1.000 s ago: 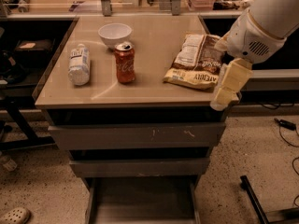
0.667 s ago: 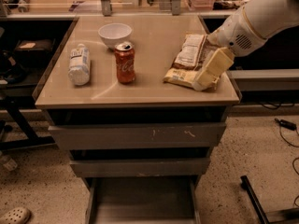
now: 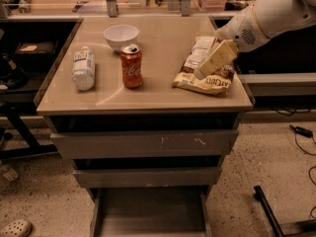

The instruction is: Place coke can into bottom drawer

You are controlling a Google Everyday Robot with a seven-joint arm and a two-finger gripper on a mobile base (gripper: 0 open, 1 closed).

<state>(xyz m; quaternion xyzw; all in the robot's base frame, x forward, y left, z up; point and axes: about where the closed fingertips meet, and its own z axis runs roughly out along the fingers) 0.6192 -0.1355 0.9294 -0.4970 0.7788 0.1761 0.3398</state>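
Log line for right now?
gripper: above chip bag, right side | coke can: upright on tabletop, ungrasped | bottom drawer: open

A red-orange coke can (image 3: 132,66) with white script, grey bottom drawer (image 3: 148,214), cream claw (image 3: 200,74) over yellow bag (image 3: 217,86).

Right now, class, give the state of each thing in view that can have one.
coke can: upright on the tabletop
white bottle: lying on its side
bowl: right way up
chip bag: lying flat
bottom drawer: pulled open
top drawer: shut
middle drawer: shut
gripper: over the chip bag, off the can
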